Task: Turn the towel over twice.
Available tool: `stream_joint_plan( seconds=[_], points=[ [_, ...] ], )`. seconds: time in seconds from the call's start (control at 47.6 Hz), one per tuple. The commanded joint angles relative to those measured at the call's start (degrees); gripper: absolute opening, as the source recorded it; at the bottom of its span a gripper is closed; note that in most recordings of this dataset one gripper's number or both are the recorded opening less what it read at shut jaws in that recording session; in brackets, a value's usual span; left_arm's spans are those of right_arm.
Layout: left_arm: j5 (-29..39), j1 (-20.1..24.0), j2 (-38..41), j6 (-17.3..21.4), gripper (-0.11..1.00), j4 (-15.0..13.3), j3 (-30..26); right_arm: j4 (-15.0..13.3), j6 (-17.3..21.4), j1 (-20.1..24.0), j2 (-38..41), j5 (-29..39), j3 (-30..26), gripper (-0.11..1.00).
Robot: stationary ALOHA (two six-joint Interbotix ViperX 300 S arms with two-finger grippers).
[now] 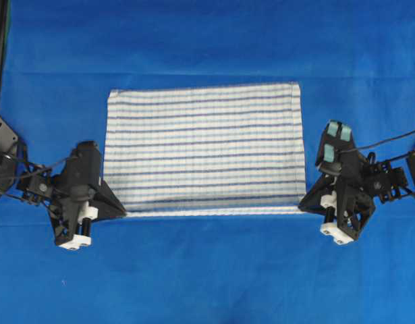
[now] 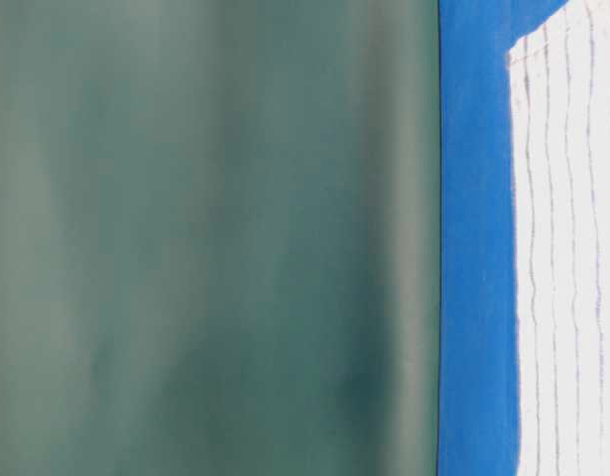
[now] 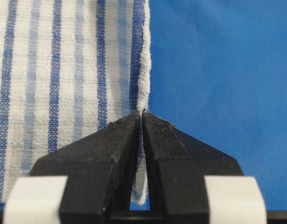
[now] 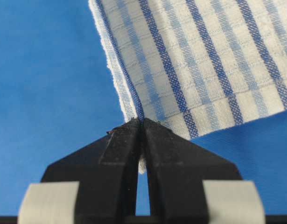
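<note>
Both near corners of the towel are pinched: left gripper and right gripper clamp the hem, likely so they can lift and flip it together. Beyond them it spreads across the blue table covering, with bare room all round

Bright, even light with faint shadows; the table-level view is blurred, wrist views sharp.

My count, one blue surface

One striped towel; two grippers of mine, left gripper and right gripper.
</note>
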Motion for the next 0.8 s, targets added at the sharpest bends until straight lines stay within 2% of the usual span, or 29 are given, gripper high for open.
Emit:
stream_joint_plan(
  seconds=[0.0, 0.252, 0.715, 0.757, 0.778],
  points=[
    [-0.35, -1.05, 2.02, 0.00, 0.02, 0.18, -1.58, 0.18, 0.26, 1.41, 0.79, -0.26, -1.49, 0.03],
    [-0.26, -1.14, 4.04, 0.09, 0.02, 0.18, -2.29, 0.26, 0.26, 3.43, 2.90, -0.35, -3.43, 0.03],
    [-0.18, -0.70, 1.93, 0.44, 0.03, 0.18, -2.29, -0.09, 0.09, 3.08, 2.99, -0.62, -4.13, 0.04],
    [-0.26, -0.53, 1.32, 0.44, 0.03, 0.18, -2.46, -0.18, 0.09, 2.81, 2.90, -0.62, -4.31, 0.07],
    [-0.26, -0.44, 0.88, 0.44, 0.04, 0.18, -2.46, -0.18, 0.09, 2.72, 2.90, -0.44, -4.48, 0.12]
  ],
)
